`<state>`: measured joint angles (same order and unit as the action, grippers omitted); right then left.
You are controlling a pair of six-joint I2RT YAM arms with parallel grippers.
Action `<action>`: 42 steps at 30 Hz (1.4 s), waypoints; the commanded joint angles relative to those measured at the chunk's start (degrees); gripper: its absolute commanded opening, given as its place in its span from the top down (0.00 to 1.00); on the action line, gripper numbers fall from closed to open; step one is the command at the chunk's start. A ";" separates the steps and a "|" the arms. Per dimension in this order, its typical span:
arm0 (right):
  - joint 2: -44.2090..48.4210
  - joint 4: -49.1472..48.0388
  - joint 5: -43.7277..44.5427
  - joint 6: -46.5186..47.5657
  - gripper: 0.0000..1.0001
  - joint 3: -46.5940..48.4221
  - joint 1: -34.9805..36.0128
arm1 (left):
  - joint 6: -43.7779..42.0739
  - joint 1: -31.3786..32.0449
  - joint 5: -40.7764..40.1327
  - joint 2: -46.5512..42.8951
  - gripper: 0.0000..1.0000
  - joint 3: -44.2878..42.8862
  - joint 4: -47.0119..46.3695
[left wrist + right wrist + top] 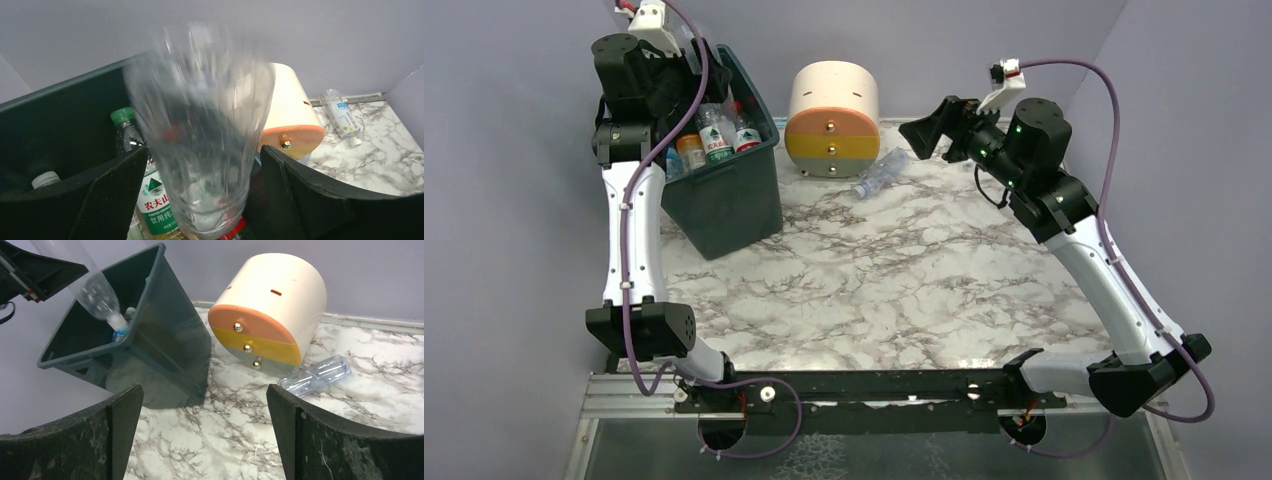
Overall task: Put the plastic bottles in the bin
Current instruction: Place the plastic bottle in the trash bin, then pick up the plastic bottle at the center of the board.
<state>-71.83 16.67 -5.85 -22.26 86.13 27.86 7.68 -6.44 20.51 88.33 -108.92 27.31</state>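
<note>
One clear bottle (881, 172) is all I can see left on the marble table (904, 280). It lies on its side just beside the round drawer unit (832, 110), well apart from the bin (724, 205). My left gripper (202, 150) hangs over the bin's mouth with its jaws apart. The released bottle (200, 100) between them is smeared with blur, and in the right wrist view it points neck down with its cap below the rim, so I judge it to be falling free rather than held. Several bottles (714, 135) stand packed inside underneath. To finish this release cleanly I would leave the jaws wide and the wrist level over the middle of the opening until the bottle is clear of the pads. Then I would lift straight up, so nothing clips the rim or tips the bin. My right gripper (204, 390) hovers empty and spread wide above the table, facing that clear bottle. For that pick I would come down across its body, away from the drawer unit, since a round bottle may roll.
</note>
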 commanded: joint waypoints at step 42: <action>-54.13 3.92 -12.03 -34.51 0.01 21.31 -16.79 | 15.15 2.68 20.95 -14.58 0.01 6.23 4.53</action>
<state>-123.81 22.59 -15.77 -49.56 107.22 10.94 21.61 -4.40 39.22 74.94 -103.55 33.54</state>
